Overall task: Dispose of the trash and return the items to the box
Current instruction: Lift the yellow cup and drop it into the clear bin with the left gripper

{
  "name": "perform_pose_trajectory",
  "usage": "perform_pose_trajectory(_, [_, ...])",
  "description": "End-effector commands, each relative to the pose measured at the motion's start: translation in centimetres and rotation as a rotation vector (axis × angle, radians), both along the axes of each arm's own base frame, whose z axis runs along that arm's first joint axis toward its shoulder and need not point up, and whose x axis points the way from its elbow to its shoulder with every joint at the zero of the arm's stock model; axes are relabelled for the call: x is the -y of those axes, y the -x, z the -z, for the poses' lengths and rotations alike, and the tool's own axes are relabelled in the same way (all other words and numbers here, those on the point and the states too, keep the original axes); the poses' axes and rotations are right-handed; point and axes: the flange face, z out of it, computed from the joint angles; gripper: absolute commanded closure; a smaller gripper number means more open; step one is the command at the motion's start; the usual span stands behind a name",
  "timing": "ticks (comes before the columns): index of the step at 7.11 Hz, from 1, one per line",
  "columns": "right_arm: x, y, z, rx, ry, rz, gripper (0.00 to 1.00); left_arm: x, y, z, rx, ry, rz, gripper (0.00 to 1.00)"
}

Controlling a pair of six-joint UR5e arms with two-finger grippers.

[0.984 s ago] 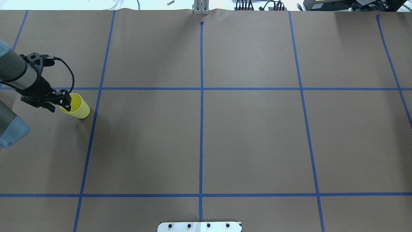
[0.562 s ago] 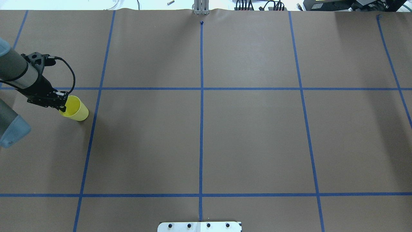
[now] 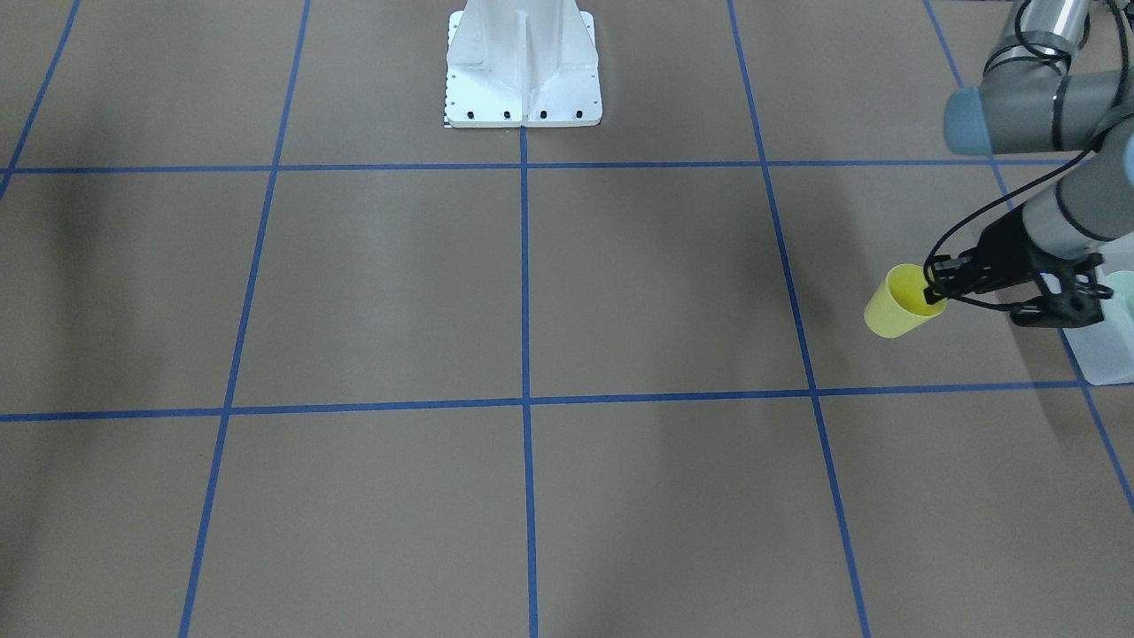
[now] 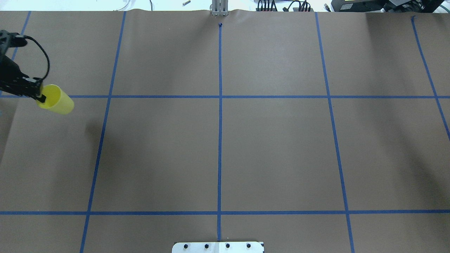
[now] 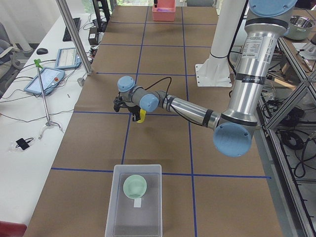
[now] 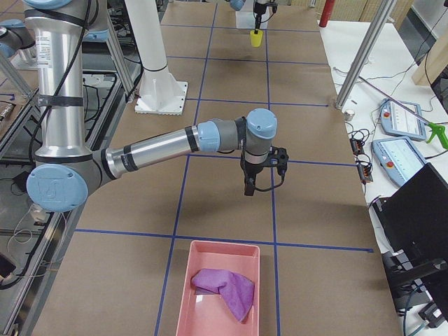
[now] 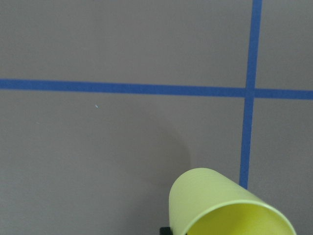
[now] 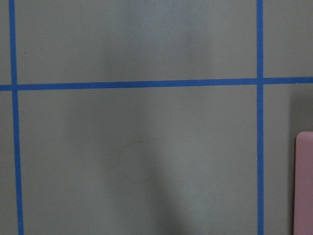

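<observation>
My left gripper (image 4: 39, 97) is shut on the rim of the yellow cup (image 4: 58, 101), one finger inside the mouth, and holds it tilted above the table's far left. The cup also shows in the front view (image 3: 897, 306), the left wrist view (image 7: 227, 205) and the left side view (image 5: 142, 116). The translucent box (image 5: 148, 217) stands at the table's left end with the mint-green bowl (image 5: 135, 186) inside; its corner (image 3: 1103, 359) shows in the front view. My right gripper (image 6: 248, 189) hangs over bare table; I cannot tell whether it is open or shut.
A pink tray (image 6: 187, 280) holding a purple cloth (image 6: 225, 287) sits at the table's right end; its edge (image 8: 304, 181) shows in the right wrist view. The white robot base (image 3: 523, 62) stands at the table's near-middle edge. Blue tape lines grid the brown table.
My left gripper has carried the yellow cup leftward and farther back in the overhead view, toward the table's left edge. The cup stays gripped by its rim.
</observation>
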Motion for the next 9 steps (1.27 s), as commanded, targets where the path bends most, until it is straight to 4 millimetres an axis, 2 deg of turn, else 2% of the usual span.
perform_pose_trajectory(1, [0.0, 3.1, 1.1, 0.013, 0.006, -0.009, 0.0, 1.8, 12.2, -3.6, 0.049, -0.11, -0.06, 1.0])
perform_pose_trajectory(2, [0.1, 3.7, 1.4, 0.015, 0.008, -0.005, 0.0, 2.1, 17.7, -6.6, 0.059, -0.15, -0.077, 1.0])
perform_pose_trajectory(4, [0.2, 4.5, 1.9, 0.016, 0.01, 0.0, 0.0, 1.4, 25.5, -14.0, 0.058, -0.2, -0.118, 1.0])
perform_pose_trajectory(6, [0.2, 4.5, 2.0, 0.017, 0.007, 0.0, 0.0, -0.2, 29.1, -22.4, 0.062, -0.219, -0.161, 1.0])
perform_pose_trajectory(8, [0.2, 4.6, 2.1, 0.016, 0.004, 0.001, 0.0, -1.9, 29.6, -29.7, 0.095, -0.202, -0.16, 1.0])
perform_pose_trajectory(9, [0.2, 4.6, 2.1, 0.016, 0.005, 0.0, 0.0, -2.5, 29.5, -31.7, 0.098, -0.185, -0.162, 1.0])
